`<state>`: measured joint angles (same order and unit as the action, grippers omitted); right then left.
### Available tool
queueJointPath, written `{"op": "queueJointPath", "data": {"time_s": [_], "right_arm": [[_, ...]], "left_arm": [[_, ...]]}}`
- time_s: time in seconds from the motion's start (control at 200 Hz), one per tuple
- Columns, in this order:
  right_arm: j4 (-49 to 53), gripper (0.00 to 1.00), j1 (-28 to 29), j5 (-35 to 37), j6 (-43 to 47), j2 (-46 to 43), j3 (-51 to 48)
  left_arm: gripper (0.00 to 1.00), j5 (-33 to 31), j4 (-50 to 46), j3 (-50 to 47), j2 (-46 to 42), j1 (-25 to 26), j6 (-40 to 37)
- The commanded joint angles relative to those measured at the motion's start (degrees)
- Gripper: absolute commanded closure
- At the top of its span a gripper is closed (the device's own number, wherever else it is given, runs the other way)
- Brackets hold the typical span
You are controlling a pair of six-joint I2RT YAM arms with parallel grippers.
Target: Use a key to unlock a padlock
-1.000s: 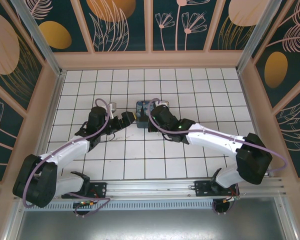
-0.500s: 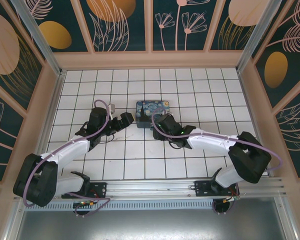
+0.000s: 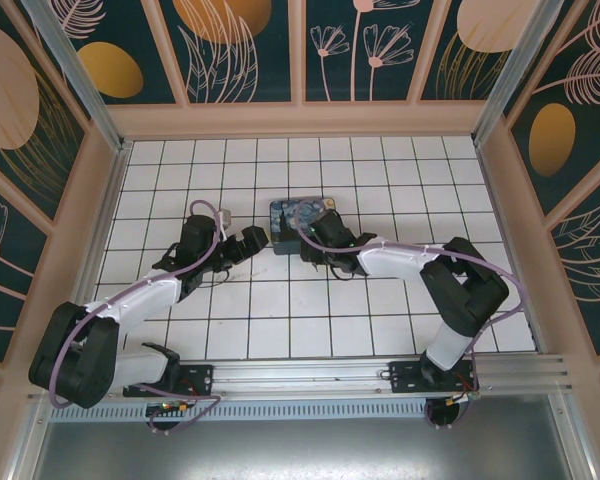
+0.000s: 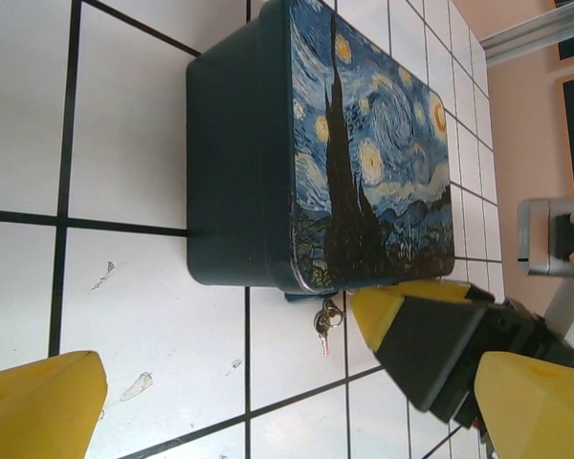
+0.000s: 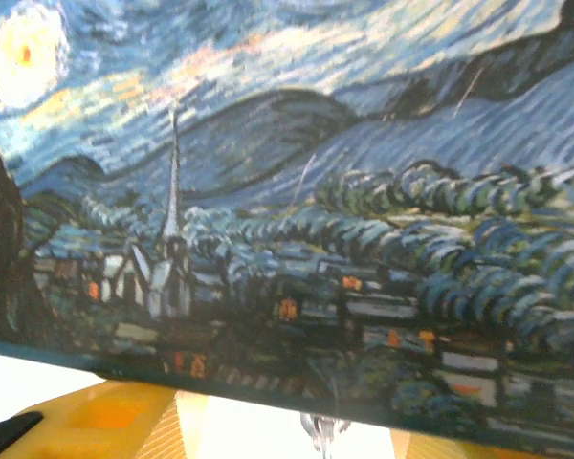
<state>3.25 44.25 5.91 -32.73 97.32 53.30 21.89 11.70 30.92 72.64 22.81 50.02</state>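
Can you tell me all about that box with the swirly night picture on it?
The box is a flat rectangle with rounded corners and dark teal sides. Its top shows a painted night: swirling blue sky, yellow stars, a tall dark tree and a little village. It looks shut and lies flat on the white tiled table. A tiny metal key lies on the tile by one side.

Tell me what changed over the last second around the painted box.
The right end effector came down at the near edge of the painted box, the elbow folding in toward the base; its jaws now stand apart near the key. Whether it let anything go I cannot tell. The left end effector stayed open in place, and the box shifted slightly.
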Motion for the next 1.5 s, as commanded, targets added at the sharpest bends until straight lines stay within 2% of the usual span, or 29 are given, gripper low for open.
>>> {"op": "queueJointPath", "data": {"time_s": [0.0,0.55,0.881,1.106,1.366,1.496], "right_arm": [[0.1,0.48,-0.5,-0.4,2.5,2.1,3.3],[-2.8,0.50,-0.5,-6.3,4.1,5.1,-0.4],[-3.3,0.53,0.6,-7.9,2.4,2.9,-4.9],[-3.9,0.54,3.9,-7.0,0.2,-1.1,-9.5],[-2.1,0.55,10.4,-5.3,-4.1,-5.9,-12.7],[-1.2,0.55,13.1,-2.2,-6.7,-8.3,-13.3]], "left_arm": [[0.01,-0.5,-0.7,1.3,0.5,-0.2,0.0],[0.02,-0.3,-0.9,1.3,0.0,-0.3,0.0],[0.01,-0.5,-1.3,1.5,-0.1,-0.2,-0.1],[0.01,-1.6,-2.7,1.9,-0.8,-0.3,-1.1],[0.02,-1.1,-2.2,1.3,-1.3,-0.2,-0.6],[0.01,-0.9,-2.2,1.3,-1.8,-0.3,-0.5]]}}
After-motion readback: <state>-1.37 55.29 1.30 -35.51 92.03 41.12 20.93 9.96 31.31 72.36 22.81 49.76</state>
